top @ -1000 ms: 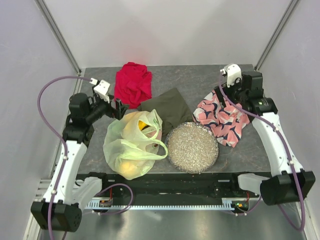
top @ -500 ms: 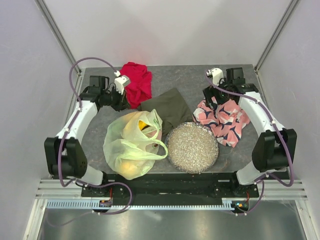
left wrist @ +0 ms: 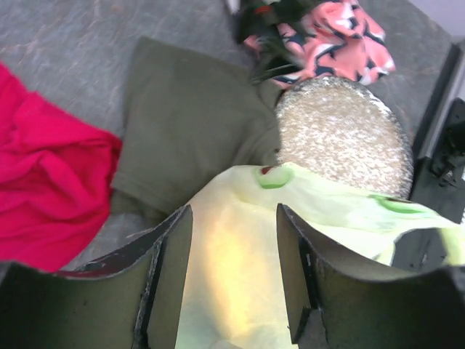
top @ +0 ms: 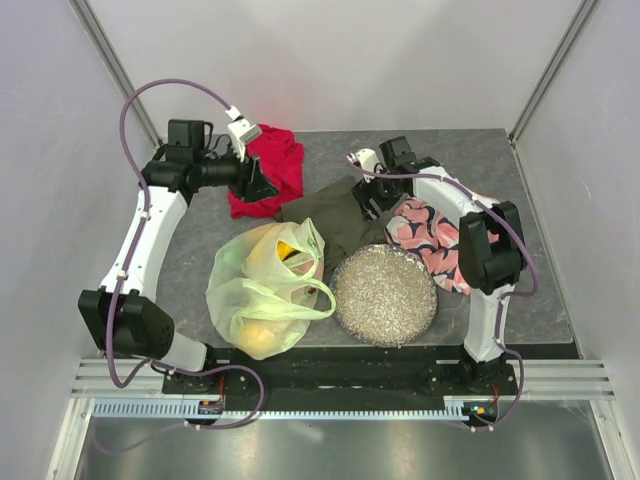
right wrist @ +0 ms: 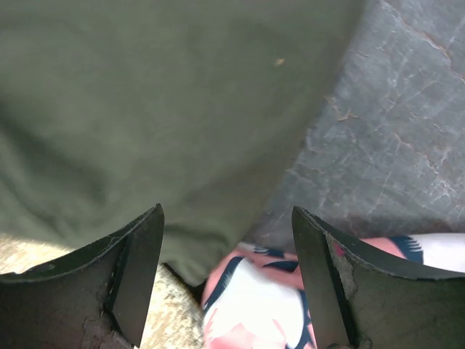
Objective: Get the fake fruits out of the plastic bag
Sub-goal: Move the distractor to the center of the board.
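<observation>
My left gripper (left wrist: 232,218): jaws spread, empty, plastic bag (top: 255,300) at its 6 o'clock; right gripper (right wrist: 227,214): spread, empty, above olive cloth (right wrist: 145,94).

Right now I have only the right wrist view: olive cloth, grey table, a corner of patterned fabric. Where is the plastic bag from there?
Observer: The plastic bag lies at the near left of the table, just left of the round dish.
Operator: Is any fruit out of it yet?
Observer: None that I can see. A yellow fruit shows at the bag's mouth, inside it.
Operator: What is the left arm doing?
Observer: The left end effector is open and empty by the red cloth, its camera facing the bag.
</observation>
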